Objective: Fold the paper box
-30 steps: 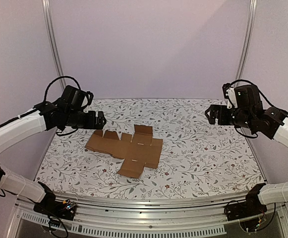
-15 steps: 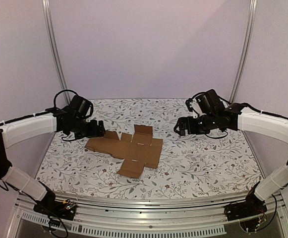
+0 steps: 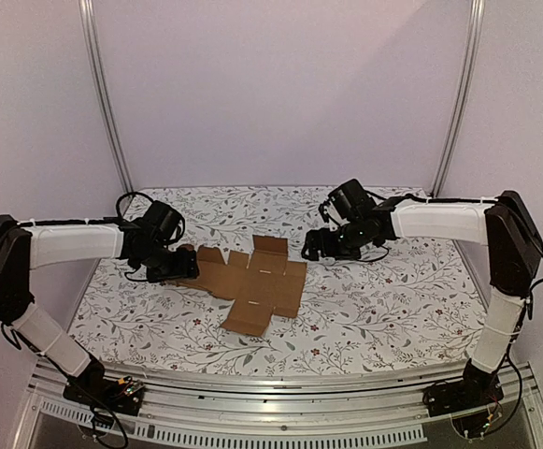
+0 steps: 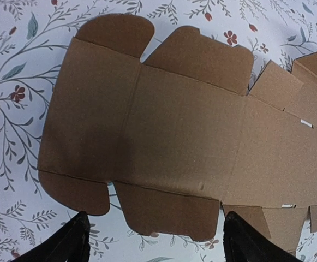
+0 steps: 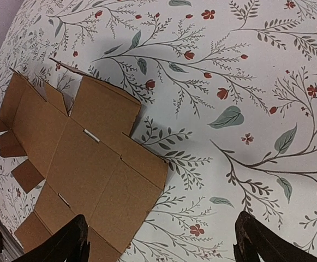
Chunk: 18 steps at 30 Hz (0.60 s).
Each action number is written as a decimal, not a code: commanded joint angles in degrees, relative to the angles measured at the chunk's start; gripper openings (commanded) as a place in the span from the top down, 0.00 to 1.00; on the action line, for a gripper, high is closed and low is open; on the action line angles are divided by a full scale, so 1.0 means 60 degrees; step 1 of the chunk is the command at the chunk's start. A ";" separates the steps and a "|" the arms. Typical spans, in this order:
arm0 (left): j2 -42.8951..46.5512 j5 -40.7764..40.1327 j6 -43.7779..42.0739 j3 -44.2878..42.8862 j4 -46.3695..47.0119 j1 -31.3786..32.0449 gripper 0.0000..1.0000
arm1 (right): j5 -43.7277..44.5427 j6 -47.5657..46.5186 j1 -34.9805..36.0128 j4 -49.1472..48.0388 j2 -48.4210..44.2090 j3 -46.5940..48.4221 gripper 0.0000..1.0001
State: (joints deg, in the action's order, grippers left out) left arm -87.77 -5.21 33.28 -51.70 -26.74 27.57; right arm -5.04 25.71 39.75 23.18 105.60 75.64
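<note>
Since a second ago both arms have dropped, and the right one has swung inward. The left pincer (image 3: 179, 269) was held up off the tabletop (image 3: 392, 299) beside the sheet's left end. Now it sits low over that end. The right pincer (image 3: 308, 251) has travelled much farther, from out at the right edge of the tabletop to just beside the sheet's right side. The paper box (image 3: 248, 281) itself has not shifted: it is the same flat brown die-cut sheet, with its flaps and tabs spread out in the same place.

The left arm is now stretched out nearly level from its high elbow, with the wrist tipped down. Its pincer stands wide apart and empty. In the left wrist view the sheet's left panels and rounded flaps lie straight below and ahead of the pincer, and one dark fingertip (image 4: 73, 243) hangs off each near corner.

The right arm rises from its base, bends at a high elbow and reaches left across the tabletop, with the wrist angled downward. Its pincer is also spread wide and holds nothing. Seen from that wrist, the sheet lies ahead and to the left, with its near edge running in under the left finger (image 5: 65, 245). Bare flowered tabletop lies ahead and to the right.
</note>
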 commanded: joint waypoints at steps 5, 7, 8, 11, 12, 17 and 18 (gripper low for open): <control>0.0091 0.0201 0.0004 0.0224 0.0080 -0.0043 0.19 | -0.0554 0.0314 -0.0087 -0.0577 0.1446 0.0791 0.13; 0.0177 0.0211 -0.0002 0.0231 0.0025 -0.0019 0.19 | -0.0690 0.0411 -0.0174 -0.0749 0.1662 0.0833 0.16; 0.0226 0.0210 0.0003 0.0237 0.0000 -0.0004 0.20 | -0.0761 0.0428 -0.0195 -0.0828 0.1739 0.0841 0.17; 0.0335 0.0226 0.0002 0.0238 -0.0053 0.0030 0.20 | -0.0997 0.0480 -0.0284 -0.1114 0.1980 0.0802 0.21; 0.0363 0.0232 0.0003 0.0246 -0.0067 0.0033 0.20 | -0.1067 0.0488 -0.0315 -0.1229 0.2065 0.0756 0.23; 0.0566 0.0268 0.0014 0.0183 -0.0195 0.0093 0.20 | -0.1508 0.0464 -0.0449 -0.1847 0.2351 0.0530 0.32; 0.0593 0.0281 0.0007 0.0149 -0.0237 0.0103 0.20 | -0.1582 0.0436 -0.0447 -0.1938 0.2384 0.0489 0.33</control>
State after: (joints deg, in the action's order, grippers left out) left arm -85.73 -4.14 33.26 -50.83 -26.94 27.75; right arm -11.62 28.36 37.67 15.66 117.86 79.46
